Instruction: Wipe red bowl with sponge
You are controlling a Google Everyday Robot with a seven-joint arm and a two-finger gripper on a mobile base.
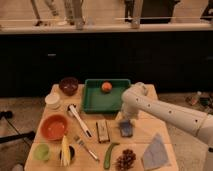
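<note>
My arm [170, 116], smooth white casing, one thick rounded tube widening toward the right edge, a bulbous domed joint [136, 95] at its bend, my gripper [125, 120] at the tip, shadowed grey, just above the sponge [126, 130]

Warmly lit room, seen from above and in front. A light wooden table [142, 134] with a pale, square-edged top stands in the foreground on a grey, speckled floor [20, 102]. Behind it a long, dark counter front [100, 60] spans the full width, capped by a pale ledge [100, 27]. Above the ledge, metal furniture legs [77, 11] rise against a lighter ground. At the lower left a black bar [15, 137] lies across the floor; at the right edge small items on the floor [196, 97] cannot be made out. The gripper [126, 122] hangs low over the table's right-hand middle.
</note>
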